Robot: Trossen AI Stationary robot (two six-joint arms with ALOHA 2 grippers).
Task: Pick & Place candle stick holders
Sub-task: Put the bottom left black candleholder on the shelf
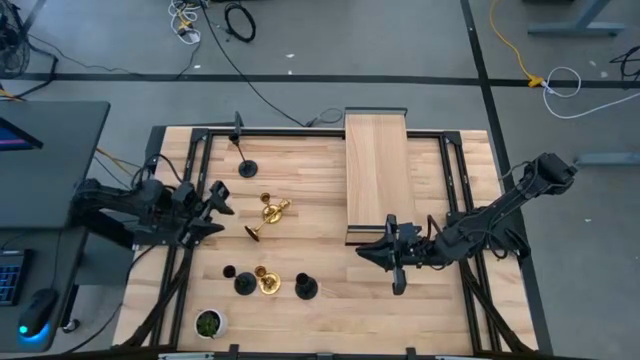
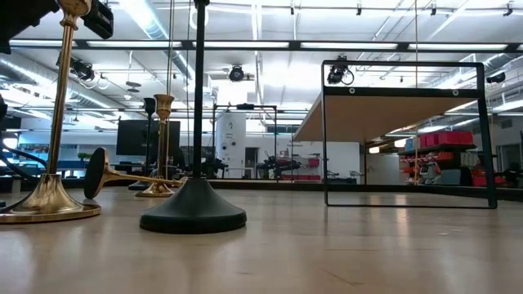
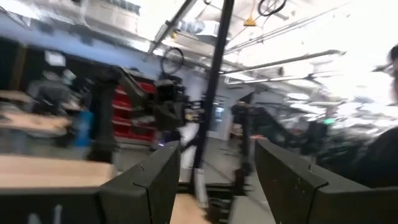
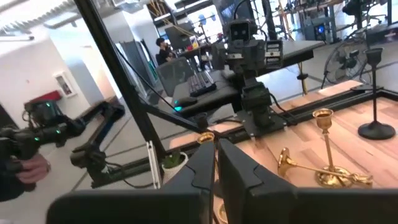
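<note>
Left gripper (image 1: 222, 212) hovers with fingers apart, empty, near a fallen gold candlestick (image 1: 253, 233); right gripper (image 1: 368, 252) is closed, empty.

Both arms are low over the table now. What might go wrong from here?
1. One gold candlestick lies tipped over by the upright gold one; reaching for it may topple the upright one.
2. The left tool hangs open close to that pair.
3. Three holders crowd near the front edge, the gold one in the middle.
</note>
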